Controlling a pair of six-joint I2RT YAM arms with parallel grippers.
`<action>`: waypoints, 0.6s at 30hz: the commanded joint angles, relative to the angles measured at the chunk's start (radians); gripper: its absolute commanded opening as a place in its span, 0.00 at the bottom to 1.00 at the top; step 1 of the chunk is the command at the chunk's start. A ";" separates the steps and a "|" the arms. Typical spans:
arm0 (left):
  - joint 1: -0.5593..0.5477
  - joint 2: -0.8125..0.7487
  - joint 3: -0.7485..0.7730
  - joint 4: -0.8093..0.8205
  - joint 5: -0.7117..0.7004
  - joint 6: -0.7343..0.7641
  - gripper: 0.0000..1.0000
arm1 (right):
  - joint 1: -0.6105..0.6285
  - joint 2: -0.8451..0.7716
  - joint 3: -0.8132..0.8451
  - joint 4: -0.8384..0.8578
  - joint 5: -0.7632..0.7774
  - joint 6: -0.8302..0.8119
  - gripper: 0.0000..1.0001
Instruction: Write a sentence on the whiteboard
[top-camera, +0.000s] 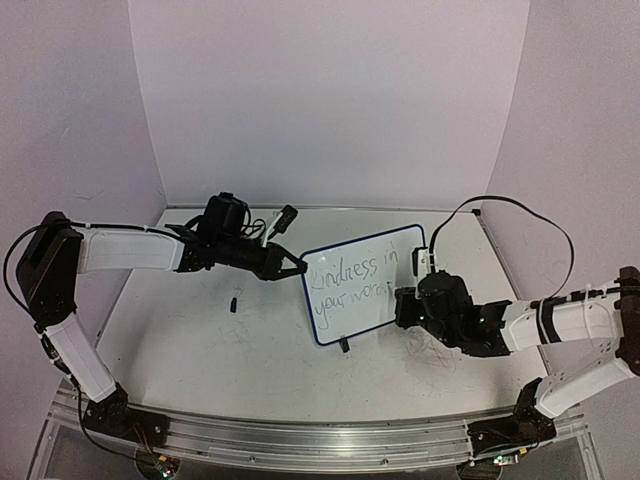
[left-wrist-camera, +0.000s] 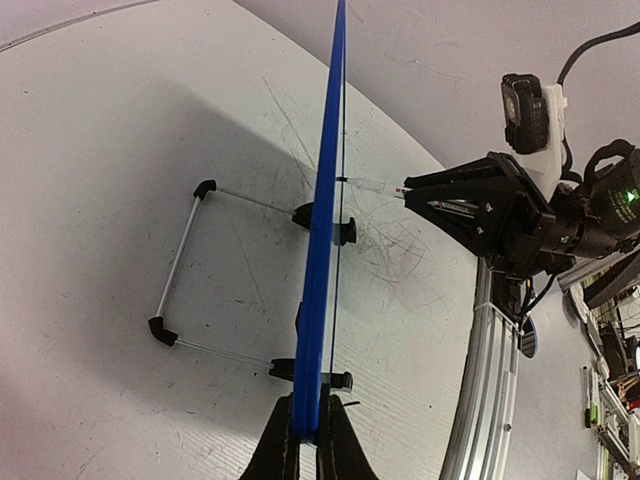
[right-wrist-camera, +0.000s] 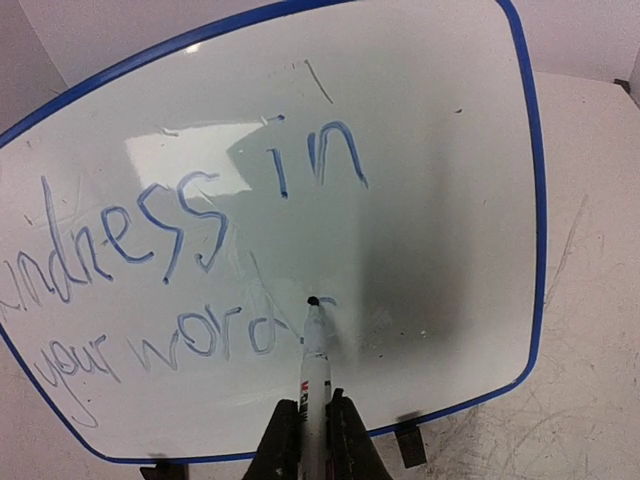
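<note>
Pinching the marker (right-wrist-camera: 314, 360), our right end effector (right-wrist-camera: 315, 425) sets its tip at lower centre of the wrist view, just after "word" in the sentence (right-wrist-camera: 160, 235). We should press lightly: the whiteboard (right-wrist-camera: 440, 180) stands mid-frame, its edge clamped by our left end effector (left-wrist-camera: 308, 430).

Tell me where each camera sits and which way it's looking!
Top camera: high behind the robot, looking down at the table and whiteboard; left arm and right arm show.
Left wrist camera: on the left arm, looking along the whiteboard's blue edge; left jaws pinch that edge at the bottom, and the right arm shows across.
Right wrist camera: on the right arm, facing the sentence; right jaws hold a marker, tip at the board.
Shared: all three see the whiteboard.
</note>
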 joint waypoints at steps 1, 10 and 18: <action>-0.006 -0.011 -0.012 -0.052 -0.045 0.066 0.00 | 0.008 0.012 -0.019 0.017 -0.036 0.023 0.00; -0.006 -0.010 -0.012 -0.052 -0.044 0.064 0.00 | 0.008 -0.007 -0.030 -0.021 0.028 0.050 0.00; -0.006 -0.012 -0.014 -0.052 -0.046 0.064 0.00 | 0.009 0.003 -0.018 -0.050 0.061 0.071 0.00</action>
